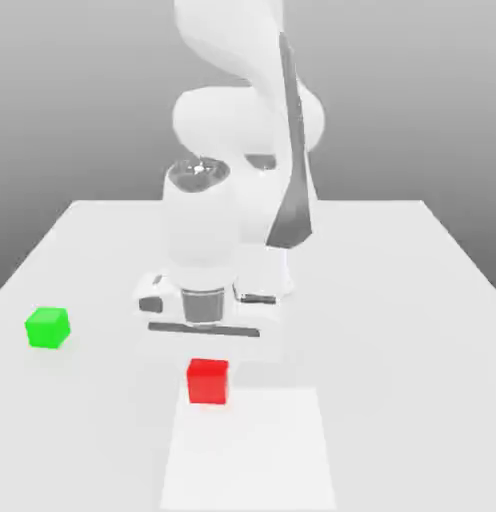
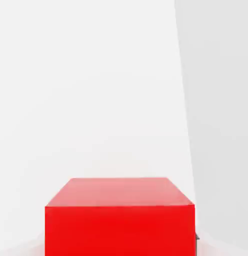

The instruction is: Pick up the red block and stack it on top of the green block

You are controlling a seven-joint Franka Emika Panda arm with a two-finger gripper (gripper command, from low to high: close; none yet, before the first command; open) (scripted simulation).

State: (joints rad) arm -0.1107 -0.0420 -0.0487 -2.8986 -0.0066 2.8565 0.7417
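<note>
While the small red cube block (image 1: 207,381) sits flat on the white table (image 1: 412,300), the white robot arm (image 1: 242,120) bends low right behind it. In the hand view the red block (image 2: 120,216) looks very near, with bare table all around it. The gripper (image 1: 204,322) hangs just above and behind the red block, and I cannot tell how it is set. The small green cube block (image 1: 47,327) sits well apart, toward the exterior view's left.
</note>
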